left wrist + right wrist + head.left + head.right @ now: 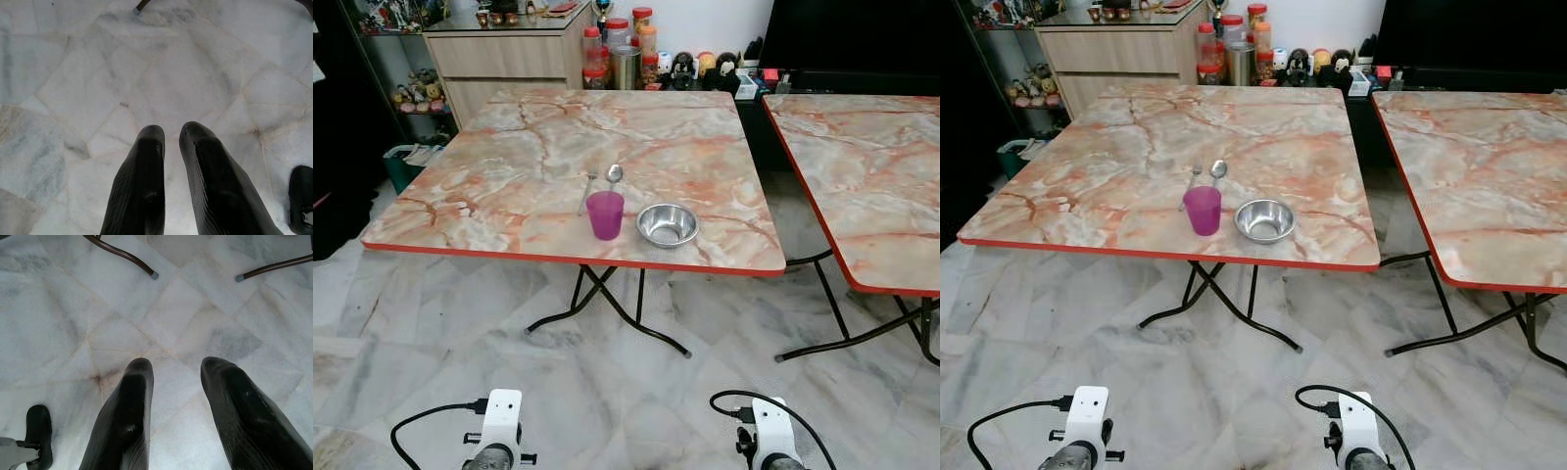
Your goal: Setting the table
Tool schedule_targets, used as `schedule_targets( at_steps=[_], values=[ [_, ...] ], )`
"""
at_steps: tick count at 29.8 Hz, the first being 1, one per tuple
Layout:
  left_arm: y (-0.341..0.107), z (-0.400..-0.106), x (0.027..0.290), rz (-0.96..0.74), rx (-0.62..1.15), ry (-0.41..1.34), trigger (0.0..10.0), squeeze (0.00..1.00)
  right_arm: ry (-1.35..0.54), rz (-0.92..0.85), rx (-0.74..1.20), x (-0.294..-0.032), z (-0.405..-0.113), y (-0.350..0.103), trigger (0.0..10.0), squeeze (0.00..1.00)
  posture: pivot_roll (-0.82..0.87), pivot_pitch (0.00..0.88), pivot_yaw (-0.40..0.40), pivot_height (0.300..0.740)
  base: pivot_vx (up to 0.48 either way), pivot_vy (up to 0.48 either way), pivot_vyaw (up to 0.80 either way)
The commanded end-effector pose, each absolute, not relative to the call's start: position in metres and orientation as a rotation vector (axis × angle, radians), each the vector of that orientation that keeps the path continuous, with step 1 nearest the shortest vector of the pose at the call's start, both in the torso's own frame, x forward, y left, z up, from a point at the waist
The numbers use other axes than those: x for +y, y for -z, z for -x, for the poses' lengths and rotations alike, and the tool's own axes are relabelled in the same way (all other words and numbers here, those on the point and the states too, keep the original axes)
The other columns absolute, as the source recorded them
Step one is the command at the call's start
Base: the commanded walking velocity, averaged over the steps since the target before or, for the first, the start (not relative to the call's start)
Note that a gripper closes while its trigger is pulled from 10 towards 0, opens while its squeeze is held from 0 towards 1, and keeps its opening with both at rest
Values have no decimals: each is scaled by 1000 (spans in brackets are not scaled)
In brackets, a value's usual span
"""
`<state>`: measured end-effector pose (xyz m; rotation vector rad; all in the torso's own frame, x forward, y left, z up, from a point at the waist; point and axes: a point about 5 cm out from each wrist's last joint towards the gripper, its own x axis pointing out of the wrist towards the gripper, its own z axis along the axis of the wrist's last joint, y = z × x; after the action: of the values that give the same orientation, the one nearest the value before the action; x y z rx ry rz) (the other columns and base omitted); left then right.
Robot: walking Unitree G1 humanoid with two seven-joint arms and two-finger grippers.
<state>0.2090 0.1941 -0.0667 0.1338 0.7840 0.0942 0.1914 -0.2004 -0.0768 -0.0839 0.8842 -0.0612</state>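
Our left claw (171,134) hangs low over the pale marble floor (98,73), its two black fingers (146,161) parted by only a narrow gap and gripping nothing; our right claw (176,369) hangs the same way over the same tiles, its fingers (127,401) spread wider and also holding nothing, with the rubber-capped feet of black folding legs (132,258) visible beyond it. From the head camera we see both wrists at the bottom of the picture, well short of the table (509,196), a square top of orange-veined marble pattern with a red rim on crossed black legs. Near the middle of its front edge stands a purple cup (605,214), upright, and just beside it toward the right corner sits a small steel bowl (667,224), the two close but apart. Behind the cup lie a spoon (613,175) and a fork (587,190), side by side, their handles running toward the cup. A second table (871,176) of the same pattern stands to the right, separated from the first by a strip of floor. Beyond the far edge are a wooden cabinet (509,59) and a row of red-lidded jars (622,49) against the wall.
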Motion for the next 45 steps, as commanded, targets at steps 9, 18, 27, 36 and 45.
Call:
schedule_targets(
  at_steps=[9,18,27,36,45],
  values=[
    [68,-207,196,-139,800,-84,10000,0,73,34,843,-197,-201,72,10000,0,80,0,32,740,0,0,0],
    [67,-209,196,-139,793,-84,10000,0,71,33,825,-197,-206,69,10000,0,81,0,31,740,0,0,0],
    [67,-209,195,-138,794,-84,10000,0,70,31,814,-197,-209,67,10000,0,79,0,30,740,0,0,0],
    [67,-209,195,-138,793,-83,10000,0,59,20,770,-193,-221,60,10000,0,78,0,29,740,0,0,0],
    [66,-211,195,-137,790,-84,10000,0,59,24,780,-193,-220,61,10000,0,81,0,24,740,0,0,0]
  ],
)
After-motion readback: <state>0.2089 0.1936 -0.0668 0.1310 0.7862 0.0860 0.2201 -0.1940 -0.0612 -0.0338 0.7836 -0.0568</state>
